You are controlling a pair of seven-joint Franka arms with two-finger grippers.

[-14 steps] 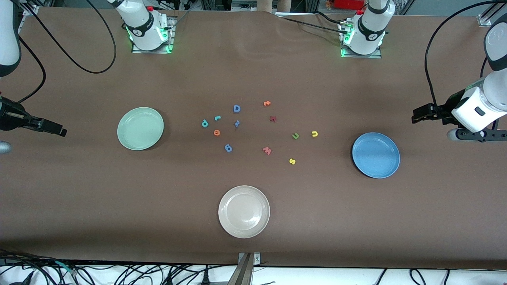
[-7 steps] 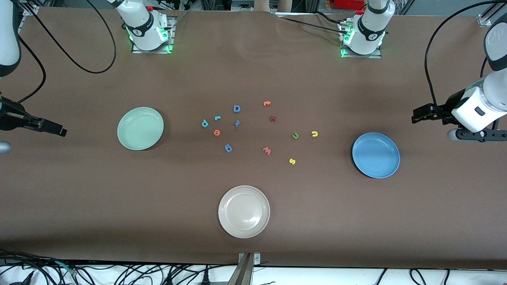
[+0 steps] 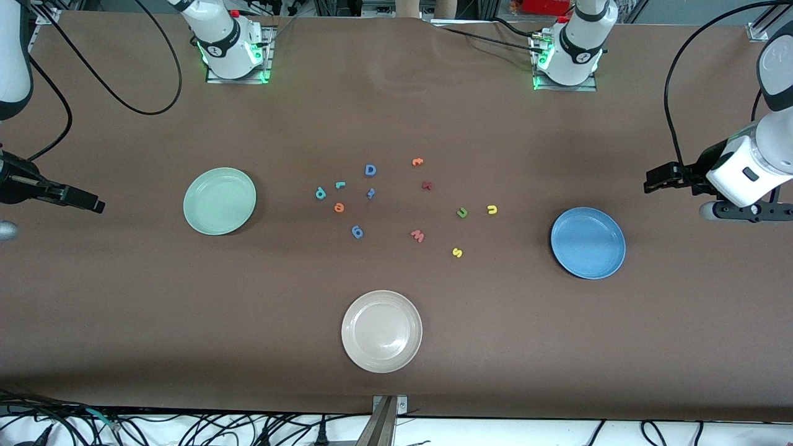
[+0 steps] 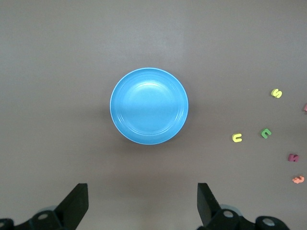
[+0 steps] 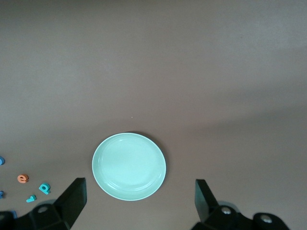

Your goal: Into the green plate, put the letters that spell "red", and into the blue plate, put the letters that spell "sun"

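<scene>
A: Where are the letters?
B: I see r (image 3: 340,184), e (image 3: 339,207), d (image 3: 320,193) mid-table near the green plate (image 3: 201,217); s (image 3: 457,252), u (image 3: 492,209), n (image 3: 462,212) near the blue plate (image 3: 573,263).
A: Grippers?
B: Left gripper (image 3: 648,179), right gripper (image 3: 98,206) — both released, waiting at the table ends.

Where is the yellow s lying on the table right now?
In the front view the yellow s lies on the bare table among the loose letters, nearer the camera than the green n, beside the pink w, toward the blue plate.

Open bench around a small letter cluster

Letters (image 3: 396,204) lie loosely spaced mid-bench; the three plates (image 3: 381,331) stand well apart from them, nothing between.
</scene>
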